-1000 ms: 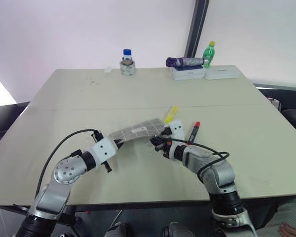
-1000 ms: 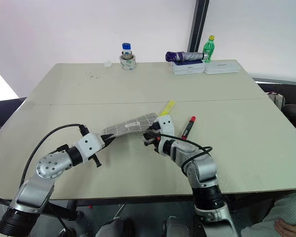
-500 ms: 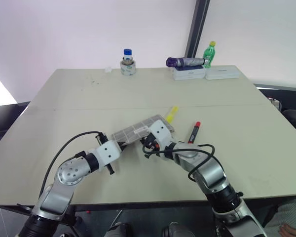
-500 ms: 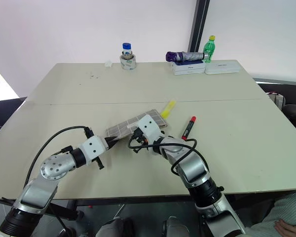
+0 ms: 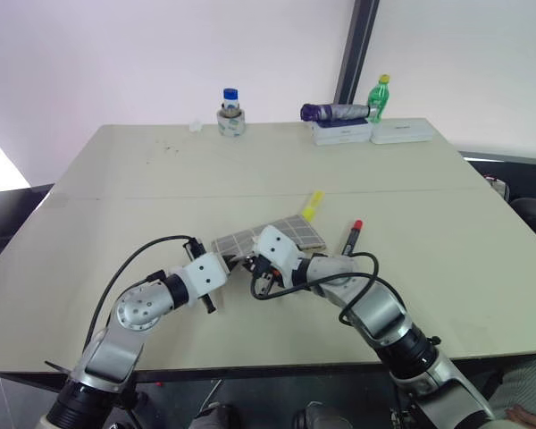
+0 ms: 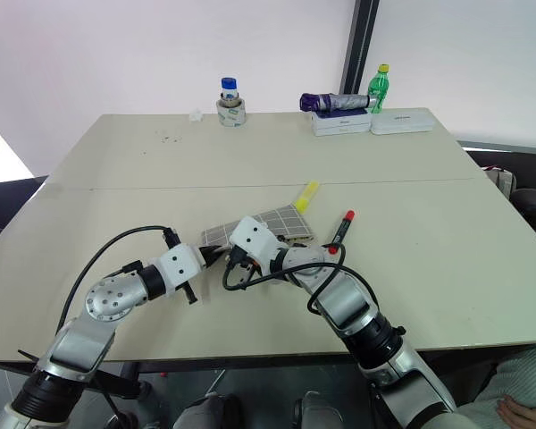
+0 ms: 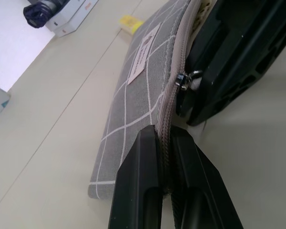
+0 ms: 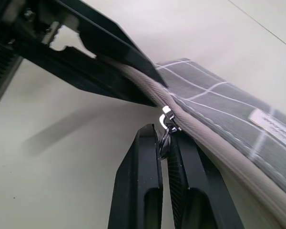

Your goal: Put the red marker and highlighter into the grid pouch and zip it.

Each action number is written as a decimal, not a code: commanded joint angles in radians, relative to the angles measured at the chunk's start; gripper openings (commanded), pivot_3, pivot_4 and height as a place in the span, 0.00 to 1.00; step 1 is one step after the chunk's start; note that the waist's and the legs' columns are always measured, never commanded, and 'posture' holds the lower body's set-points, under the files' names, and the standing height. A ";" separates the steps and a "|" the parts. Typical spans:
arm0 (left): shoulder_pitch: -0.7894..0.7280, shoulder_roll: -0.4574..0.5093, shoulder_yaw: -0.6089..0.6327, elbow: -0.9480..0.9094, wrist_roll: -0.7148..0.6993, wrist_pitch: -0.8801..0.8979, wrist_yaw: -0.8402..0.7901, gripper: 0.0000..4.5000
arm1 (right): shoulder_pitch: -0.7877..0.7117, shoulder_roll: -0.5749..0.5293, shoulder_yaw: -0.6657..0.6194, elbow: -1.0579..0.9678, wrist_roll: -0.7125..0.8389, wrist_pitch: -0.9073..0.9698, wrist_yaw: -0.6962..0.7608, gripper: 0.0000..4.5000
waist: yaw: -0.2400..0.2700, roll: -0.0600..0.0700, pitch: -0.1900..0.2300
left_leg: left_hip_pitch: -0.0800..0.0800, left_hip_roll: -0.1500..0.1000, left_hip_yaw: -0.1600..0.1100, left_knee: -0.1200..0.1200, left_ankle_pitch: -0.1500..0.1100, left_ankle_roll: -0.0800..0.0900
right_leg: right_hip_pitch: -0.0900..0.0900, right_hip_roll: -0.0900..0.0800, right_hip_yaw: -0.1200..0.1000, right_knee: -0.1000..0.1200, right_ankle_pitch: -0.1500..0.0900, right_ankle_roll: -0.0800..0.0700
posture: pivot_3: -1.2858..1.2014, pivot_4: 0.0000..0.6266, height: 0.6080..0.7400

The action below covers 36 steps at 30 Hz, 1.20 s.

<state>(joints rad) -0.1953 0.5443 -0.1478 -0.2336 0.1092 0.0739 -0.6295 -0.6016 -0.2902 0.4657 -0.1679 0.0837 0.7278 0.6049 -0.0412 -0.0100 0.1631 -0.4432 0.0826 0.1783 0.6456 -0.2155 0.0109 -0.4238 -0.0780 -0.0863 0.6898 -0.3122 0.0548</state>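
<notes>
I've got both arms in over the pouch (image 5: 277,238), which lies flat-ish near the middle of the table (image 5: 143,179), w/ its zipper edge toward me. My left gripper (image 7: 164,143) is clamped tight on the zipper-edge corner of the pouch; in the left wrist view the grey seam runs right btwn the two black fingers (image 7: 143,157). My right gripper (image 8: 165,138) is pinched on the little metal zipper pull (image 8: 166,118): fingers narrow, almost touching, pull tab caught btwn the tips. The two grippers sit v. close to each other along the same edge (right wrist view has the left one's black fingers just beyond the pull).

Yellow highlighter (image 5: 312,204) is on the table at the pouch's far corner, tip touching or nearly touching the fabric, can't tell which. Red marker (image 5: 352,238) lies on the table just to the right of the pouch, apart from it, red cap pointing away from me. Both pens are outside the pouch.

Along the far edge of the table: a blue-capped jar (image 5: 230,112), a green bottle (image 5: 379,97), a folded purple umbrella (image 5: 334,112) on top of a white box (image 5: 341,132), and another white box (image 5: 404,131) beside it.
</notes>
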 commanded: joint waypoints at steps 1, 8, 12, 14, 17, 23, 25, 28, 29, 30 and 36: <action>-0.030 -0.019 -0.018 -0.006 0.003 -0.017 0.005 0.00 | -0.048 0.028 0.036 -0.015 -0.003 -0.045 0.044 0.01 | 0.000 0.000 0.000 | 0.000 0.000 0.000 0.000 0.000 0.000 | 0.000 0.000 0.000 0.000 0.000 0.000 | 0.52 0.24 0.98; -0.046 -0.052 -0.016 -0.012 0.004 -0.003 0.010 0.00 | -0.055 0.014 0.066 -0.005 -0.033 -0.086 0.103 0.01 | 0.002 0.000 0.000 | 0.000 0.000 0.000 0.000 0.000 0.000 | 0.000 0.000 0.000 0.000 0.000 0.000 | 0.52 0.24 0.98; -0.051 -0.062 -0.011 -0.016 0.005 0.000 0.012 0.00 | -0.061 0.025 0.049 0.006 -0.047 -0.105 0.109 0.01 | 0.002 0.000 0.000 | 0.000 0.000 0.000 0.000 0.000 0.000 | 0.000 0.000 0.000 0.000 0.000 0.000 | 0.52 0.24 0.98; -0.052 -0.066 -0.001 -0.020 0.000 0.003 0.017 0.00 | -0.057 0.023 0.032 0.007 -0.057 -0.121 0.099 0.01 | 0.002 0.000 0.000 | 0.000 0.000 0.000 0.000 0.000 0.000 | 0.000 0.000 0.000 0.000 0.000 0.000 | 0.52 0.24 0.98; -0.048 -0.069 0.018 -0.021 -0.011 0.005 0.023 0.00 | -0.048 0.025 -0.023 0.002 -0.040 -0.145 0.092 0.17 | 0.002 0.000 0.000 | 0.000 0.000 0.000 0.000 0.000 0.000 | 0.000 0.000 0.000 0.000 0.000 0.000 | 0.52 0.24 0.98; -0.069 -0.095 0.070 -0.060 -0.081 0.027 0.040 0.00 | 0.030 -0.068 -0.109 -0.111 0.067 -0.165 0.208 0.70 | 0.009 0.000 0.000 | 0.000 0.000 0.000 0.001 0.000 0.000 | 0.001 0.000 0.000 -0.001 0.000 0.000 | 0.52 0.24 0.98; -0.071 -0.098 0.081 -0.070 -0.099 0.035 0.039 0.00 | 0.066 -0.092 -0.154 -0.141 0.123 -0.159 0.239 0.70 | 0.009 -0.001 0.000 | 0.000 0.000 0.000 0.001 0.000 0.000 | 0.001 0.000 0.000 -0.001 0.000 0.000 | 0.52 0.24 0.98; -0.070 -0.099 0.107 -0.073 -0.121 0.049 0.052 0.00 | 0.111 -0.163 -0.201 -0.149 0.146 -0.202 0.287 0.70 | 0.010 -0.001 0.000 | 0.000 0.000 0.000 0.001 0.000 0.000 | 0.002 0.000 0.000 -0.001 0.000 0.000 | 0.52 0.24 0.98; -0.070 -0.097 0.117 -0.072 -0.126 0.053 0.058 0.00 | 0.121 -0.182 -0.226 -0.147 0.164 -0.202 0.299 0.70 | 0.011 -0.001 0.001 | 0.000 0.000 0.000 0.001 0.000 0.000 | 0.002 0.000 0.000 -0.001 0.000 0.000 | 0.52 0.24 0.98; -0.065 -0.093 0.127 -0.071 -0.127 0.053 0.064 0.00 | 0.128 -0.198 -0.265 -0.142 0.190 -0.197 0.307 0.70 | 0.012 -0.001 0.001 | 0.000 0.000 0.000 0.001 0.000 0.000 | 0.002 0.000 0.000 -0.001 0.000 0.000 | 0.52 0.24 0.98; -0.039 -0.031 0.185 -0.036 -0.070 0.017 0.111 0.00 | 0.089 -0.200 -0.390 -0.032 0.176 -0.226 0.203 0.70 | 0.018 -0.001 0.001 | 0.001 0.000 -0.001 0.001 0.000 0.000 | 0.002 0.000 0.000 -0.001 0.000 0.000 | 0.52 0.24 0.98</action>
<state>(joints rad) -0.2374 0.4928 -0.0106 -0.2613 0.0176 0.1196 -0.5456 -0.4803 -0.4966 0.1116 -0.2191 0.2740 0.5321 0.8500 -0.0231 -0.0114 0.1638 -0.4427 0.0826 0.1777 0.6466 -0.2157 0.0113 -0.4220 -0.0775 -0.0867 0.6883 -0.3121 0.0549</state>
